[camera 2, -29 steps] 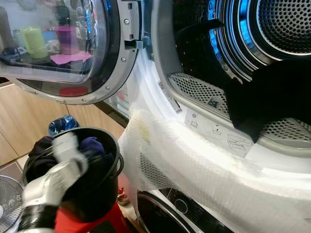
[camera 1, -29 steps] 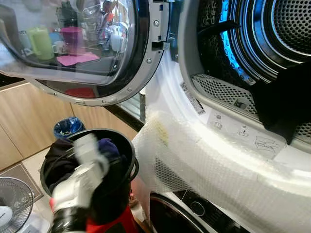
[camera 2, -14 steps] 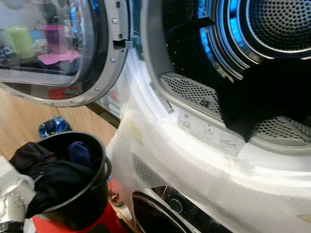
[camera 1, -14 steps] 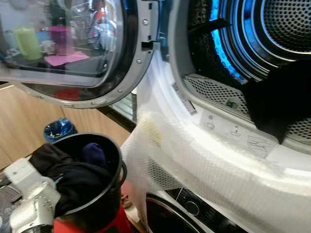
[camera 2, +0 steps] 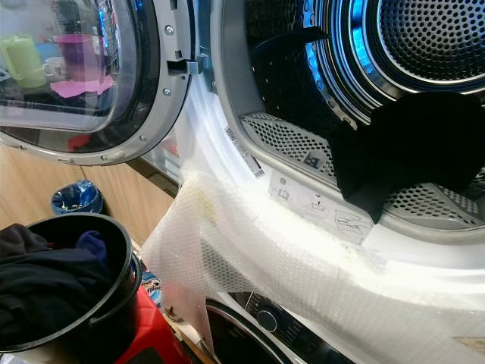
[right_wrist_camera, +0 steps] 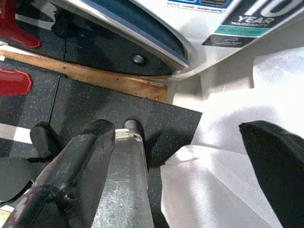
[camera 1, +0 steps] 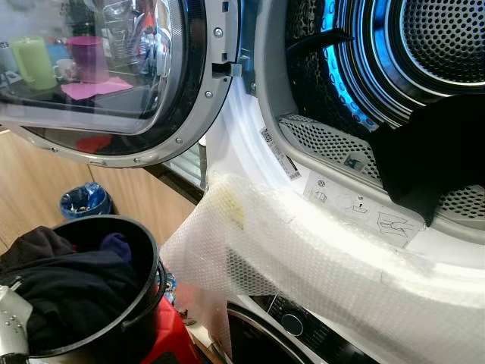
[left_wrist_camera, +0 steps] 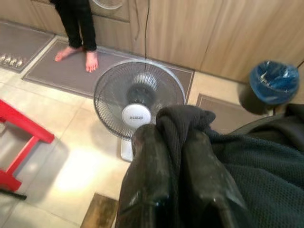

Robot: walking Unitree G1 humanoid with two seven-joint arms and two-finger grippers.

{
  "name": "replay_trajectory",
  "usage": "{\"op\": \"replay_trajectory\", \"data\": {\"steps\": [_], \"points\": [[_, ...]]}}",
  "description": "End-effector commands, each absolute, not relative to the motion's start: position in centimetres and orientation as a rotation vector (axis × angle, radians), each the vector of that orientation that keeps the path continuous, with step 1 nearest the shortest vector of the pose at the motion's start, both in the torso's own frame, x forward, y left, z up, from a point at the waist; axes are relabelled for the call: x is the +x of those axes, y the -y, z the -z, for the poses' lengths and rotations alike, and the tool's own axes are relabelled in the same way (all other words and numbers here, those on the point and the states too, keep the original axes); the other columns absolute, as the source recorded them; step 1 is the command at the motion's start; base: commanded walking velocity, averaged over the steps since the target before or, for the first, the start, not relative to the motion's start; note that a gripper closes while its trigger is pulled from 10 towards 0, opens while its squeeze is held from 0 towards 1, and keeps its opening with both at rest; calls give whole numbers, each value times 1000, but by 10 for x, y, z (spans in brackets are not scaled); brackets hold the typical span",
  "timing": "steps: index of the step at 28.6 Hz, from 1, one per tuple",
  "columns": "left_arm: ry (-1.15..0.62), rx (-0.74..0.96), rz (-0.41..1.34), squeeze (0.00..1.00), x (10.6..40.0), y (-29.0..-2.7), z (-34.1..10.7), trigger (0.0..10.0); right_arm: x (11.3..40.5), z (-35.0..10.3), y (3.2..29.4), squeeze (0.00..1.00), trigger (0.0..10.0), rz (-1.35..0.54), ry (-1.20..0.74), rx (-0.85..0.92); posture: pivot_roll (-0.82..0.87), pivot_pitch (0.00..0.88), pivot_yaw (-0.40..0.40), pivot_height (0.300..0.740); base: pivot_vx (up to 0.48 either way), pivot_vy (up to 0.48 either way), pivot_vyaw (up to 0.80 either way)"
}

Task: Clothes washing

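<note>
Sitting left of and below the open drum: black bucket stuffed with dark clothes, bottom cut off by the frame edge. Black garment hanging over the drum's lip, right part cut off. Bubble wrap hiding most of the washer front under the drum. Left gripper pinching a fold of the dark clothes, jaws clamping it. Right gripper low near the floor, jaws spread apart. Reading "10 YEAR WARRANTY" on a sticker.
</note>
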State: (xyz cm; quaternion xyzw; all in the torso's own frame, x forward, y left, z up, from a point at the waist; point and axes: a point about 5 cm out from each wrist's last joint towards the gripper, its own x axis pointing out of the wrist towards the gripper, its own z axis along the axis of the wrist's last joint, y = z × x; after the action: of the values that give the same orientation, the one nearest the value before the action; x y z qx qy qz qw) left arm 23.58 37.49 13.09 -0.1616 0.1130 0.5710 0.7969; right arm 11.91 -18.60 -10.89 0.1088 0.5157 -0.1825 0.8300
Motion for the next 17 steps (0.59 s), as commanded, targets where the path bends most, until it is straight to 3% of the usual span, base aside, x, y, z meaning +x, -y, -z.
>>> {"op": "replay_trajectory", "data": {"steps": [1,4,5,6,8,14,17], "points": [[-194,-319,-1310,0,225,-391,-142,0,118,109,188,0,10000,388,-1101,227,412,21,-88,740,0,0,0],[-158,-319,-1216,0,237,-387,-152,0,118,109,190,0,10000,389,-1100,224,415,24,-91,740,0,0,0],[-104,-246,-1172,0,243,-383,-162,0,118,109,190,0,10000,389,-1100,222,415,24,-91,740,0,0,0],[26,-62,-1061,0,257,-369,-187,0,119,108,191,0,10000,393,-1095,223,412,26,-93,740,0,0,0],[151,28,-924,0,270,-343,-211,0,119,108,192,0,10000,398,-1092,225,413,28,-93,740,0,0,0],[284,97,-506,0,298,-278,-235,0,120,108,190,0,10000,391,-1092,227,415,30,-94,740,0,0,0],[334,100,-88,0,306,-224,-245,0,122,108,187,0,10000,384,-1091,229,430,37,-94,740,0,0,0]]}}
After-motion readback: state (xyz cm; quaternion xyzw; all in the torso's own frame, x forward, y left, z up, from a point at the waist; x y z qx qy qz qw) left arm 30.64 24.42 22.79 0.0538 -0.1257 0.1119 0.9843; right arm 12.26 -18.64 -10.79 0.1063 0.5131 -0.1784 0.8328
